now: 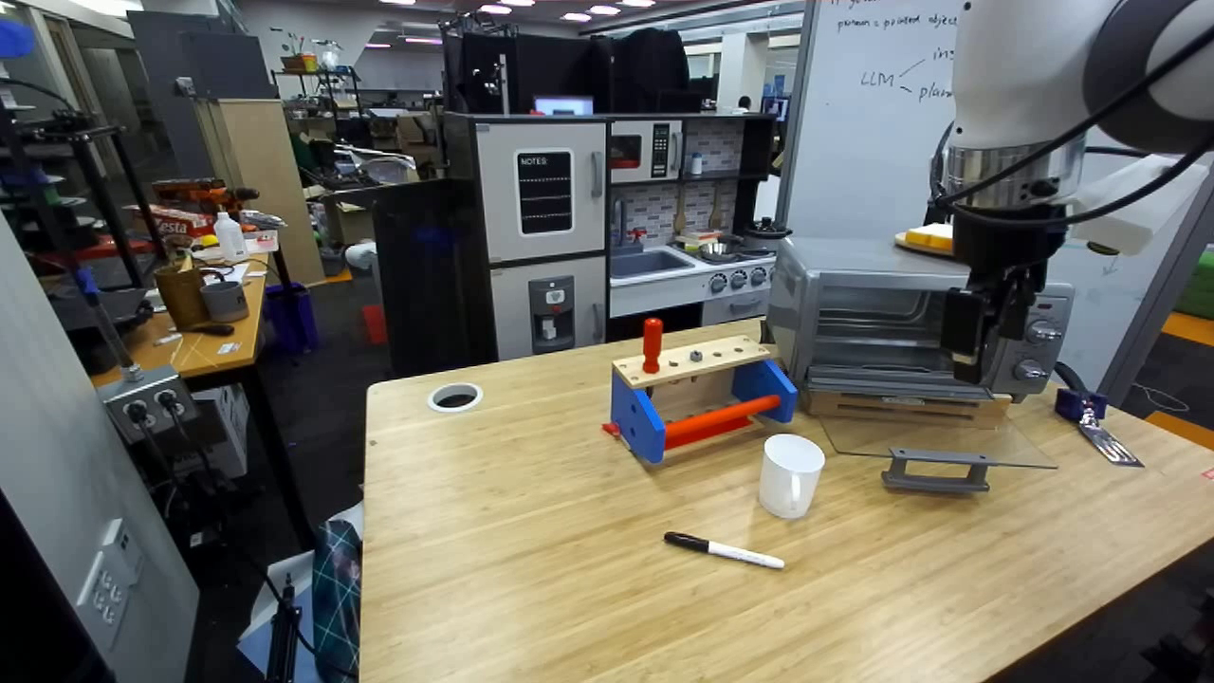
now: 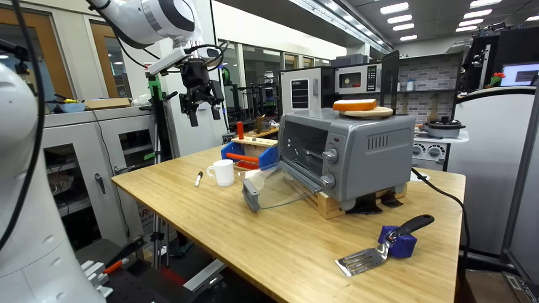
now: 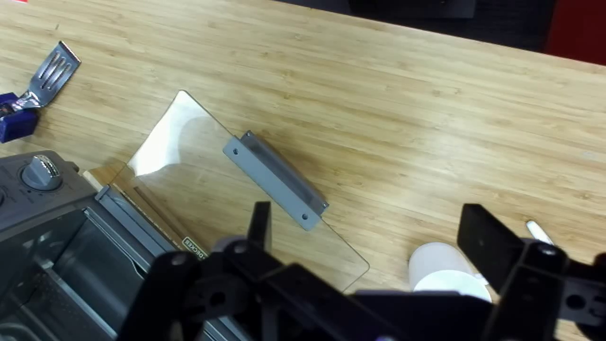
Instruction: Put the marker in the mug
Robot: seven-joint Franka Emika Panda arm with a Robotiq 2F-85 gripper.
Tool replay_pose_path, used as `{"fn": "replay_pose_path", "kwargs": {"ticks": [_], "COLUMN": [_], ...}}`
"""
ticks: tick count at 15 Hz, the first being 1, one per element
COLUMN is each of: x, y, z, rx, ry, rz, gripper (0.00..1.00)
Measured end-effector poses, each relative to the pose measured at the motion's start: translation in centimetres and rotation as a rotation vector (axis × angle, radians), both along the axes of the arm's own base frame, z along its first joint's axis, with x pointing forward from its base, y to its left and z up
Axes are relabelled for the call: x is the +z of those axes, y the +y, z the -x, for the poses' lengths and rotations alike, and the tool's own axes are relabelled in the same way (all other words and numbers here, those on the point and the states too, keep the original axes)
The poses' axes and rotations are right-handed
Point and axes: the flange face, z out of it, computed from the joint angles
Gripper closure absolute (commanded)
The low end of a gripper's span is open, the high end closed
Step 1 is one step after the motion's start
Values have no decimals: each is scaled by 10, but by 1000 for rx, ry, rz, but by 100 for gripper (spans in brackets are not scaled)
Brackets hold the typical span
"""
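Marker [image 1: 735,553]: bare bench [image 1: 531,569] all round, free above. Obstacles: mug [image 1: 782,474] just beside, toy [image 1: 721,420] near mug, lowered oven door [image 1: 948,441]. Below hand [image 2: 205,118], wrist view, bench separates oven door and mug.

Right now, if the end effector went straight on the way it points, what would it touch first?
Probably the table: the end effector points roughly down, seemingly just off the open glass door. Depth is unclear, so the door's handle might come first.
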Motion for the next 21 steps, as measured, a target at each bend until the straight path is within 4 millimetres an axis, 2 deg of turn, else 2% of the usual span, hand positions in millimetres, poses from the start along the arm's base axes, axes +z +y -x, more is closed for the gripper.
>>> {"fn": "replay_pose_path", "kwargs": {"ticks": [3, 6, 11, 16, 21], "x": [-1, 1, 3, 3, 6], "y": [-4, -4, 39, 72, 122], "z": [-2, -16, -42, -70, -81], "rx": [15, 157, 437, 611, 766], "ry": [4, 15, 34, 25, 30], "rz": [7, -23, -63, -134, -224], "gripper": [0, 0, 0, 0, 0]}}
